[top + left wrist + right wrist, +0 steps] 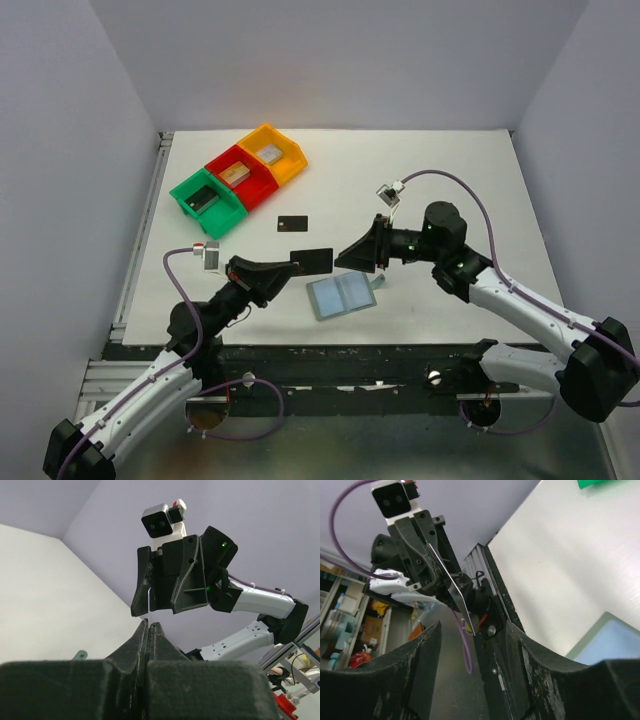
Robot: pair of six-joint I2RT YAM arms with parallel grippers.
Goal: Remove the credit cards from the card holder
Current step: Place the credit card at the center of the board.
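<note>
Your left tool (293,265) pinches a black credit card (314,260) by its edge; your right tool (345,258) is spread at its 3 o'clock. The card holder (340,296) lies open on the table (450,180) at the card's 5 o'clock. With so shallow a pinch, the card could twist or drop.

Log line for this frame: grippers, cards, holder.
left gripper: shut on black card, in the air | right gripper: open, facing it | card holder: open on table | other black card: on table

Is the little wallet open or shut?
Open: the card holder lies spread flat on the table, both pale blue inside panels facing up.
</note>
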